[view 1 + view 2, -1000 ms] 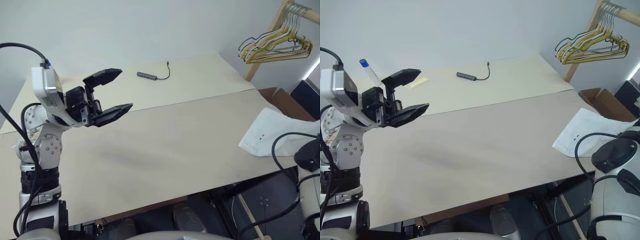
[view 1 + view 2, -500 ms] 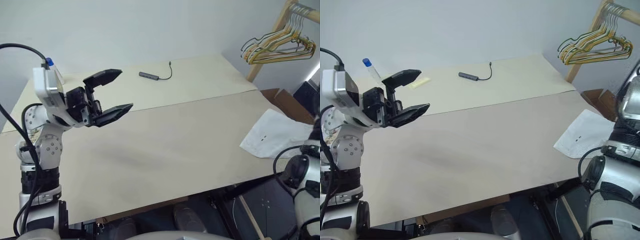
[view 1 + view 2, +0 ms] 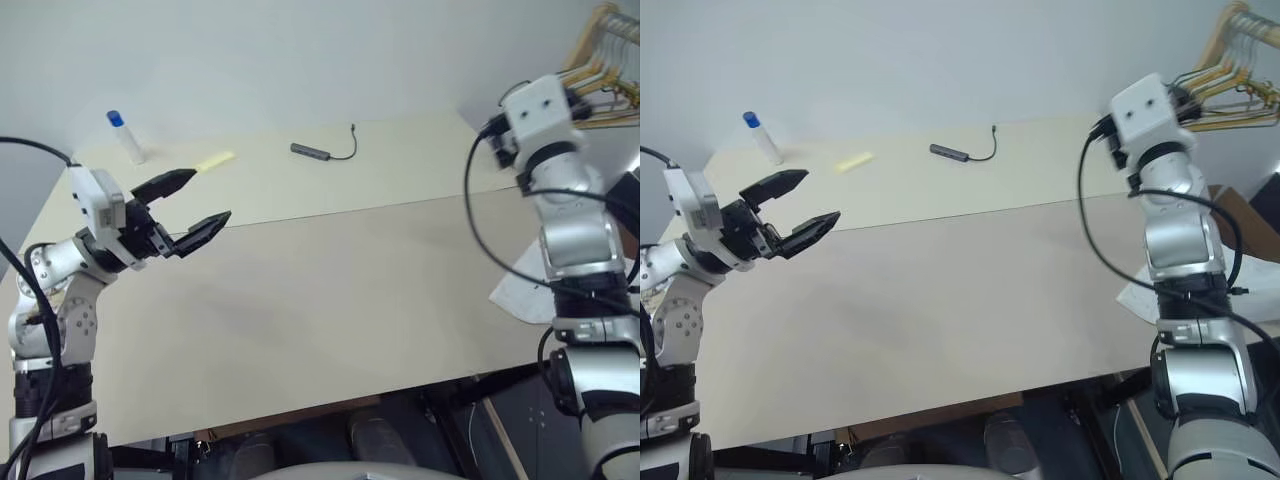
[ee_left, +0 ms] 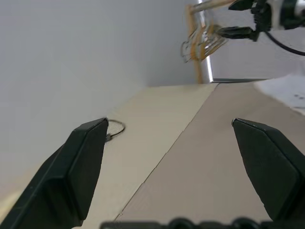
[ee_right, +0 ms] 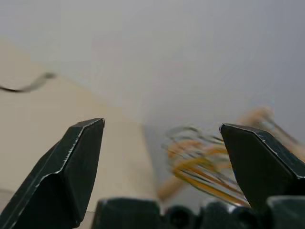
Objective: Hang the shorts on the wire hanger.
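Note:
The white shorts (image 3: 520, 296) lie crumpled at the table's right edge, partly hidden behind my raised right arm. The wire hanger is in the bunch at the far right. My left gripper (image 3: 210, 195) hovers over the left side of the table (image 3: 330, 300), open with nothing between its fingers, far from the shorts. My right gripper (image 5: 162, 143) is held high over the table's far right corner, above the shorts. Its jaws are wide open and empty, pointing at the bunch of yellow and black hangers (image 5: 209, 167).
The bunch of hangers (image 3: 1240, 85) hangs from a wooden bar at the far right. A dark adapter with a cable (image 3: 320, 152), a yellow strip (image 3: 214, 161) and a white tube with a blue cap (image 3: 125, 137) lie at the back of the table.
My right arm swung up from below the table's right edge and now stands raised toward the hanger bunch. My left gripper sank and drifted left. The camera turned slightly.

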Controlling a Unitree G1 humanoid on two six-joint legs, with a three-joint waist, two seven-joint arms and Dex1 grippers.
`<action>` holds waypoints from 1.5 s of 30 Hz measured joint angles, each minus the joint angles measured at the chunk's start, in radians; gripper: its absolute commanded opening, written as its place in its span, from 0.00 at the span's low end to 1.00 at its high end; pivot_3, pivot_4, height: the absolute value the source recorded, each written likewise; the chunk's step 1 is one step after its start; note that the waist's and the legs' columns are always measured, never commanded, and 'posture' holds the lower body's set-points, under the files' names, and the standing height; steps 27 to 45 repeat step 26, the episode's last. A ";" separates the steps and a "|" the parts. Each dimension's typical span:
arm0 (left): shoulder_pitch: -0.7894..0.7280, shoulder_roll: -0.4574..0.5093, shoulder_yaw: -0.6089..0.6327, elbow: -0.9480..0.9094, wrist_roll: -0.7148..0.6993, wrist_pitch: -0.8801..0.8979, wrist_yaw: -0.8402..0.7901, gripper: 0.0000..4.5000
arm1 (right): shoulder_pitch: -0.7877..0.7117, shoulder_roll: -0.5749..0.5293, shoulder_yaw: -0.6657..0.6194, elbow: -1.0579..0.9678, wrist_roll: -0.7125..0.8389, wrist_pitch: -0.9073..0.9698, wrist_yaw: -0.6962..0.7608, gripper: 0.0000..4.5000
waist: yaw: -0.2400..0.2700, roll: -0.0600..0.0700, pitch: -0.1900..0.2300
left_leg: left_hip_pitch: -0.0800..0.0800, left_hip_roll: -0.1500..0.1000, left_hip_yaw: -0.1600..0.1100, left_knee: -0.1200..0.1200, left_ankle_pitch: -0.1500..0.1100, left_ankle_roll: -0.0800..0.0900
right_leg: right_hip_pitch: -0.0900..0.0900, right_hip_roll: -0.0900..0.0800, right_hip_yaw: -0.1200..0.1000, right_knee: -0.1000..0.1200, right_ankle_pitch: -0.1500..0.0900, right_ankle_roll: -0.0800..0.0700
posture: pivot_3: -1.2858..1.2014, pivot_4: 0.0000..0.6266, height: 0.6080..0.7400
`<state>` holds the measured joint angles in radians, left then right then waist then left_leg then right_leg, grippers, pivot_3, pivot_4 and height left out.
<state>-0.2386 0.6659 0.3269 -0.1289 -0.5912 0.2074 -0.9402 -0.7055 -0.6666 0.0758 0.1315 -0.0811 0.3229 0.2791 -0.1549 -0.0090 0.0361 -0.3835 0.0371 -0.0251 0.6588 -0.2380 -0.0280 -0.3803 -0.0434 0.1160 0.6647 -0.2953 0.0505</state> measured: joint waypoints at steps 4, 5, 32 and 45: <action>0.085 0.003 0.025 -0.081 -0.004 0.031 0.032 1.00 | 0.095 -0.012 0.107 -0.080 0.010 -0.077 0.204 1.00 | 0.050 -0.001 0.000 | 0.000 0.000 0.001 0.000 0.000 0.000 | -0.001 0.000 0.000 0.000 0.000 0.000 | 0.56 0.00 1.00; 0.110 0.003 0.031 -0.099 -0.005 0.036 0.037 1.00 | 0.107 -0.015 0.126 -0.089 0.008 -0.088 0.239 1.00 | 0.062 -0.001 0.000 | -0.001 0.000 0.001 0.000 0.000 0.000 | -0.001 0.000 0.000 0.000 0.000 0.000 | 0.56 0.00 1.00; 0.281 -0.022 0.065 -0.251 -0.036 0.057 0.105 1.00 | 0.185 -0.069 0.195 -0.137 -0.052 -0.165 0.545 1.00 | 0.220 -0.009 0.000 | -0.001 0.000 0.003 0.001 0.000 0.000 | -0.003 0.000 -0.001 0.000 0.001 -0.001 | 0.58 0.00 1.00; 0.281 -0.022 0.065 -0.251 -0.036 0.057 0.105 1.00 | 0.185 -0.069 0.195 -0.137 -0.052 -0.165 0.545 1.00 | 0.220 -0.009 0.000 | -0.001 0.000 0.003 0.001 0.000 0.000 | -0.003 0.000 -0.001 0.000 0.001 -0.001 | 0.58 0.00 1.00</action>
